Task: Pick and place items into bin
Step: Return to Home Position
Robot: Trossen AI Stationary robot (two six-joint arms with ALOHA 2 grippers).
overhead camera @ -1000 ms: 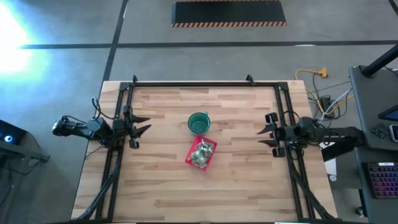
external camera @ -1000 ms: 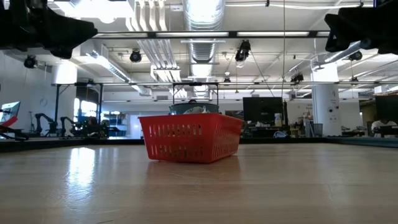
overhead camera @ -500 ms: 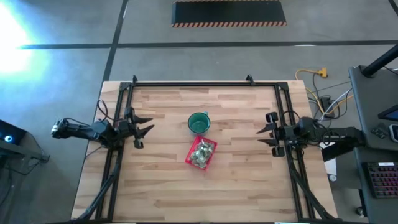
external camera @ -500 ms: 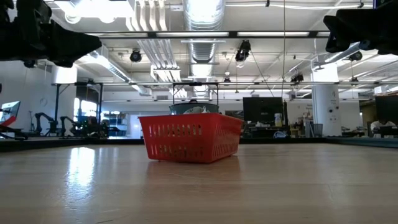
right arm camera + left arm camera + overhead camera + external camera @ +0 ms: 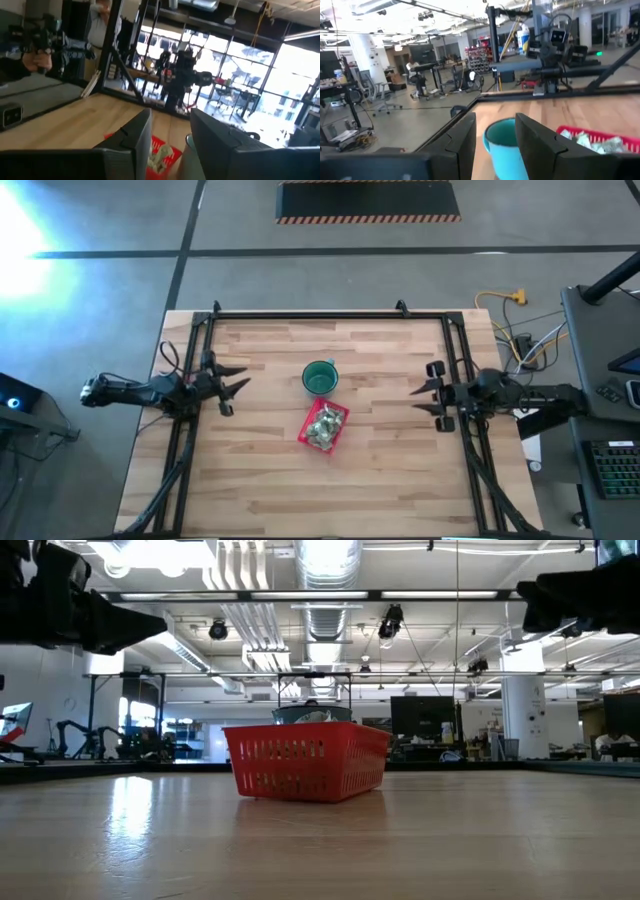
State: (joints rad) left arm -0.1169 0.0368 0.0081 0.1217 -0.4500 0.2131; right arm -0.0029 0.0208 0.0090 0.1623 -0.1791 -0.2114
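The red bin [image 5: 323,425] sits near the table's middle, and several pale green-and-white wrapped items [image 5: 325,426] lie inside it. From table height the bin [image 5: 305,760] stands flat on its base. My left gripper [image 5: 240,380] hovers open above the left side of the table and points toward the cup. My right gripper [image 5: 415,393] hovers open above the right side, facing it. In the left wrist view, the bin [image 5: 600,136] and its items [image 5: 592,142] lie beyond my open fingers [image 5: 462,142]. The bin [image 5: 167,146] also shows in the right wrist view.
A round dark-green cup [image 5: 319,377] stands upright just beyond the bin, toward the far edge. It also shows in the left wrist view [image 5: 502,150]. Black frame rails [image 5: 310,316] run along the table's far, left and right sides. Bare wood lies toward the near edge.
My left gripper has moved a little lower and toward the table's middle, still open. The bin, cup and items have stayed where they were.
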